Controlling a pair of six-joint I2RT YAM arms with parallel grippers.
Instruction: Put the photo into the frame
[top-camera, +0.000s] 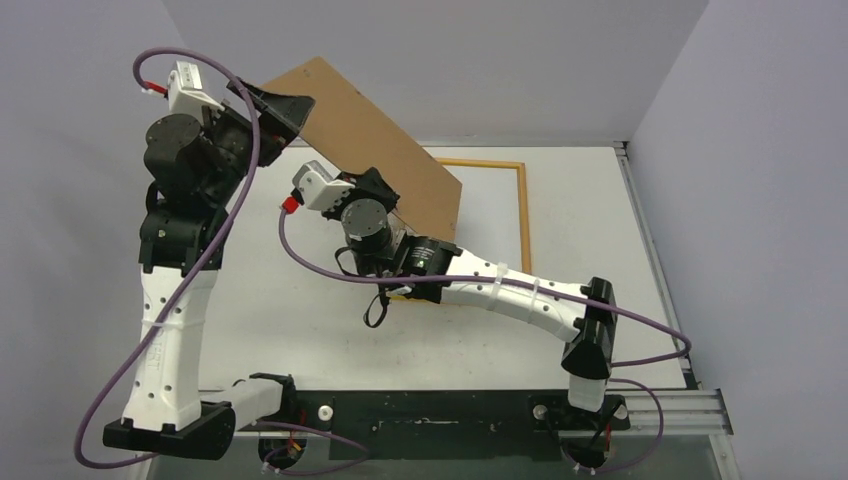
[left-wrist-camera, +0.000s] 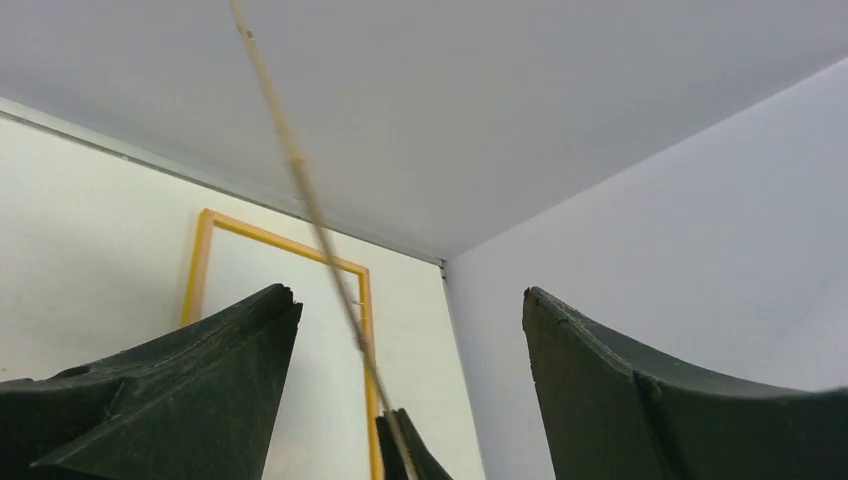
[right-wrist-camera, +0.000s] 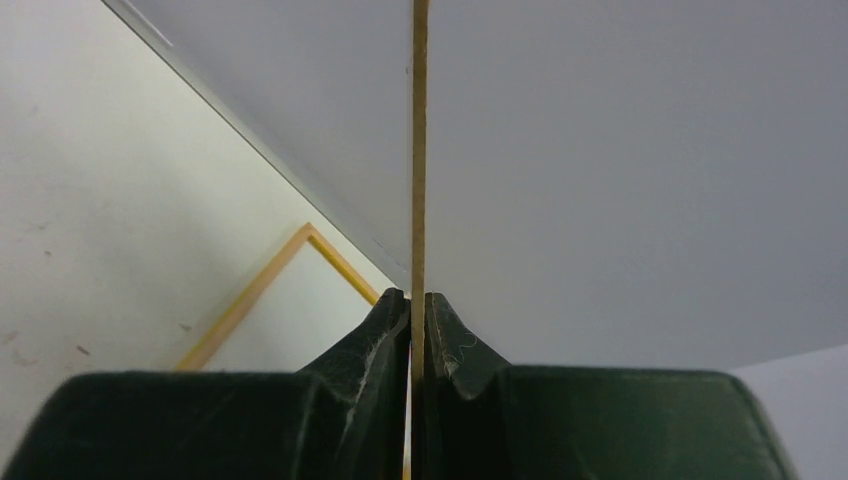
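The yellow frame lies flat on the white table at the back right; it also shows as frame and frame. The photo is in view. My right gripper is shut on the thin edge of the photo, a brown-backed board, held raised and tilted over the frame's left part. The board's edge runs straight up from those jaws. My left gripper is open at the board's upper left edge, which passes between its fingers without touching either.
Grey walls enclose the table at the back and right. A metal rail borders the table's right edge. Purple cables loop around both arms. The right gripper's tip shows low in the left wrist view.
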